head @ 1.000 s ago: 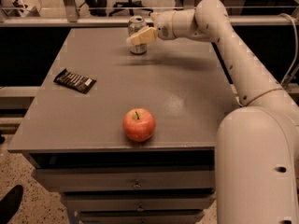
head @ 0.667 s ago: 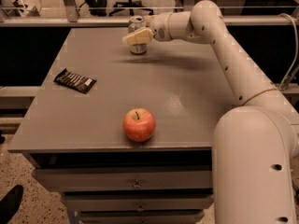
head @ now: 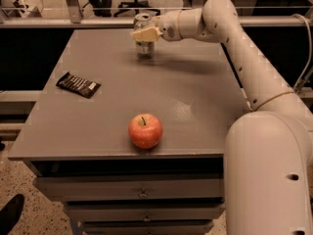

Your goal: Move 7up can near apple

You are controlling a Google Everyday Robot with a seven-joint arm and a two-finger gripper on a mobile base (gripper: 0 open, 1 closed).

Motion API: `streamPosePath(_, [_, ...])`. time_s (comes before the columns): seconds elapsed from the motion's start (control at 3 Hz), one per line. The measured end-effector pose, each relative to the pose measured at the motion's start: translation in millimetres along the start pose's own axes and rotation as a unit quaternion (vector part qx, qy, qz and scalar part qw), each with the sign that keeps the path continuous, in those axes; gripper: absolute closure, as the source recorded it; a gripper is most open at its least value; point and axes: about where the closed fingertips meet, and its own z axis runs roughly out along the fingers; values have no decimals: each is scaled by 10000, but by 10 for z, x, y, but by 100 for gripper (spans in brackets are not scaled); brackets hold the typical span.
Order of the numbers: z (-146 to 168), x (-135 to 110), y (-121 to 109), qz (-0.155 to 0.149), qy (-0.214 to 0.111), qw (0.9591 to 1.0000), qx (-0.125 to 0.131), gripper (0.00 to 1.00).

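Observation:
The 7up can (head: 145,47) stands upright near the far edge of the grey table (head: 195,97), a little left of its middle. My gripper (head: 142,34) reaches in from the right and sits at the can, level with its upper half and covering part of it. The can's silver top shows just above the gripper. The red-orange apple (head: 145,130) with its dark stem rests near the table's front edge, well in front of the can and apart from it.
A dark wrapped snack bar (head: 78,84) lies on the left side of the table. My arm (head: 244,58) spans the right side, its base (head: 269,180) at the front right corner. A rail (head: 73,9) runs behind the table. Drawers (head: 142,192) are below the top.
My gripper and arm have shifted slightly to the left at the can. The can, the apple and the snack bar have not moved.

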Motion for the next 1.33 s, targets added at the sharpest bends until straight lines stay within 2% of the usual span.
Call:
streamPosePath(0.33, [-318, -250, 177, -181, -125, 9993, -318, 88])
streamPosePath(0.67, [-770, -309, 525, -378, -185, 9953, -874, 100])
streamPosePath(1.0, [-1295, -220, 912, -452, -239, 9897, -1338, 100])
streamPosePath(1.33, [-1753, -34, 1326, -369, -218, 9837, -1746, 100])
